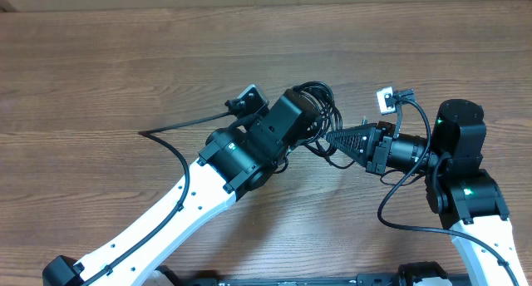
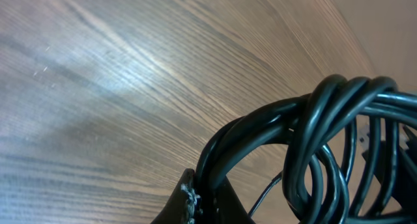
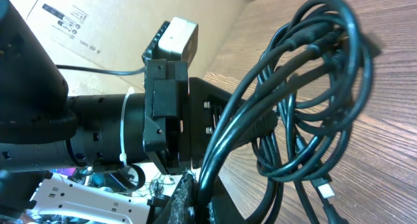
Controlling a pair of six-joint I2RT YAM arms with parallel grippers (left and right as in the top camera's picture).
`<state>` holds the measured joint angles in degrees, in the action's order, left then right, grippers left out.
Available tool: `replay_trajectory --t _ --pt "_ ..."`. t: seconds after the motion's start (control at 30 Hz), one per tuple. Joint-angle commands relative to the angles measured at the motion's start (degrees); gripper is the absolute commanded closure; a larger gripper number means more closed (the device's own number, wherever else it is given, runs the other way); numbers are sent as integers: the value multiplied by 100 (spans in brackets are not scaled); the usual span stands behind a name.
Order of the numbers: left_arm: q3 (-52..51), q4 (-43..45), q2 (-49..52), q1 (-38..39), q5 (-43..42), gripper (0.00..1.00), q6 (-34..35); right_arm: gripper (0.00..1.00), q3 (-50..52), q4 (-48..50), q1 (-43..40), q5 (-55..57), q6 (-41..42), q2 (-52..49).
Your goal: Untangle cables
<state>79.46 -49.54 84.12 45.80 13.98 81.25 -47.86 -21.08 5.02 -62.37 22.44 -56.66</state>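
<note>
Black cords make up the cables (image 1: 322,103), a looped bundle near the middle of the wooden counter (image 1: 125,53), caught between the two arms. From the lower left, the left hand (image 1: 314,118) reaches in and is closed on several strands; its wrist view shows the cables (image 2: 326,120) pinched beside one dark fingertip (image 2: 189,198). From the opposite side the right hand (image 1: 331,139) points leftward, clamped tight on the bundle's near edge. In the right wrist view the cables (image 3: 306,87) fan out in loops, with a small plug (image 3: 326,188) dangling low (whether it touches the counter is unclear). A cardboard box (image 3: 98,28) stands behind.
</note>
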Motion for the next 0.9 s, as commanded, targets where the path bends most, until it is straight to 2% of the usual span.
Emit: replay_trajectory --t 0.0,0.2,0.4,0.6,0.87 --pt "94 -179 -11 -7 472 96 787 96 -136 42 50 -247 -33 39" --pt "94 -693 -11 -9 518 96 1668 96 -136 39 50 -247 4 39" --pt "94 -702 -13 -9 553 96 1749 96 -136 15 50 -243 2 39" --pt "94 -699 -13 -9 553 96 2273 96 -136 -2 50 -157 4 37" --pt "94 -750 -24 -13 632 96 2411 96 -136 -192 50 238 26 39"
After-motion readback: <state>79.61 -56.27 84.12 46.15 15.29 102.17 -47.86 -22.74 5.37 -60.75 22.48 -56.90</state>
